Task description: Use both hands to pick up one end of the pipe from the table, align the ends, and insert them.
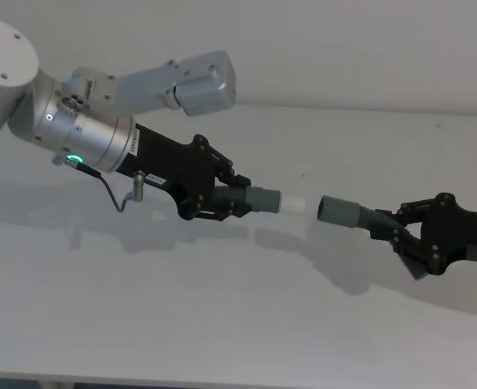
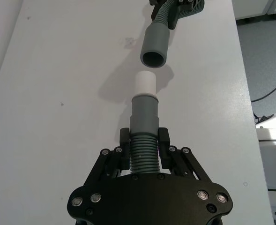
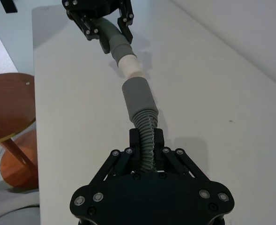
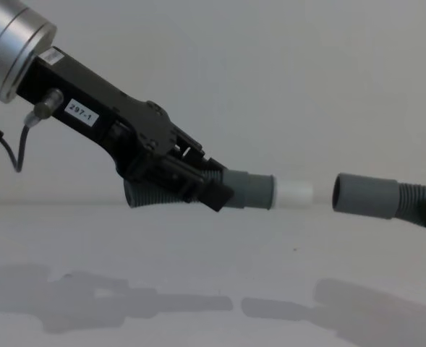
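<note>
While held above the matte white table [image 1: 222, 308] in the head view, the left gripper [image 1: 232, 199] clamps the ribbed hose behind the smooth grey cuff with its white spigot tip [image 1: 291, 203]; the right gripper [image 1: 396, 231] clamps the ribbing behind the socket cuff [image 1: 340, 211]. Left wrist view: hollow socket mouth [image 2: 153, 58] faces the spigot [image 2: 145, 84], apart. Chest view: spigot [image 4: 294, 194] and socket [image 4: 364, 195] level, small gap.
</note>
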`<action>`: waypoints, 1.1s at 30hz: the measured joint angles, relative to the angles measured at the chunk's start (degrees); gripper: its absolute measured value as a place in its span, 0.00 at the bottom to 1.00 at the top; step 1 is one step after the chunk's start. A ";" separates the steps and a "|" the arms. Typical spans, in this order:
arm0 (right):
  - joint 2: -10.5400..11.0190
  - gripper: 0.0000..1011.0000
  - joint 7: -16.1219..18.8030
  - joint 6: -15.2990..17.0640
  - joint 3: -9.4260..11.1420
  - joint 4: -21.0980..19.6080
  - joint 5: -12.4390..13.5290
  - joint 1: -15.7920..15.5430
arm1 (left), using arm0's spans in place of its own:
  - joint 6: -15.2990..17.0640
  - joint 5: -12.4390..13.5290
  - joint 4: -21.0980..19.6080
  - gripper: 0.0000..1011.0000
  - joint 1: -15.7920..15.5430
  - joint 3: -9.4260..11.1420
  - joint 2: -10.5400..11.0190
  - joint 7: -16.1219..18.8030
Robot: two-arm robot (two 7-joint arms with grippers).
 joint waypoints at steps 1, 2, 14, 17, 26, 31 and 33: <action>0.08 0.16 -0.04 -0.02 -0.24 0.05 -0.15 0.15 | 0.03 -0.07 0.01 0.34 -0.02 0.05 0.05 0.06; 0.11 0.16 -0.05 -0.03 -0.35 0.06 -0.23 0.21 | 0.05 -0.11 0.00 0.34 -0.04 0.07 0.06 0.09; 0.87 0.16 -0.77 -0.49 -2.01 -0.09 -2.20 1.20 | 0.14 -0.56 0.26 0.34 -0.46 0.60 0.29 0.37; 1.02 0.16 -1.04 -0.67 -2.34 -0.24 -2.66 1.35 | 0.12 -0.65 0.37 0.34 -0.60 0.77 0.28 0.38; 1.38 0.16 -1.76 -0.97 -2.99 -0.71 -3.26 1.90 | 0.04 -0.96 0.67 0.34 -1.03 1.34 0.29 0.35; 1.52 0.16 -1.91 -1.08 -3.23 -0.90 -3.33 2.12 | 0.03 -1.10 0.74 0.34 -1.20 1.62 0.31 0.34; 1.60 0.16 -2.06 -1.17 -3.37 -1.01 -3.34 2.19 | 0.03 -1.20 0.77 0.34 -1.25 1.70 0.31 0.35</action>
